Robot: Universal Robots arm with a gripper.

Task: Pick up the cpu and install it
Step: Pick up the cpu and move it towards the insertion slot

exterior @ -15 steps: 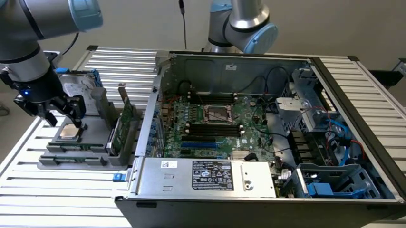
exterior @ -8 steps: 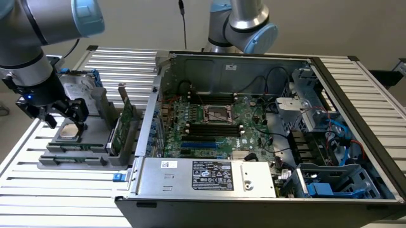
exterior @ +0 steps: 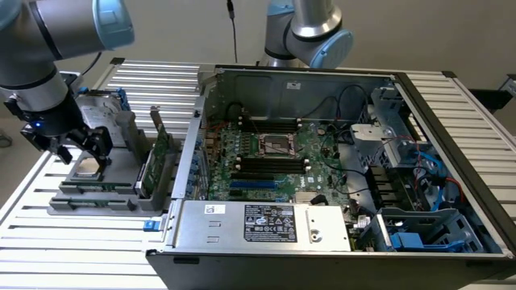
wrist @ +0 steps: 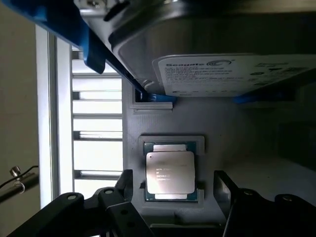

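Claw [wrist: 173, 181] spread wide, straddling the cpu [wrist: 169, 172] beneath it.

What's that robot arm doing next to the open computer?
The arm's gripper hangs just above the cpu, which lies flat in a grey holder beside the computer case. Its jaws are open, one on each side of the chip, and they are not gripping it yet. The socket sits on the board inside the case, well away from the chip. A hard drive stands in the same holder.
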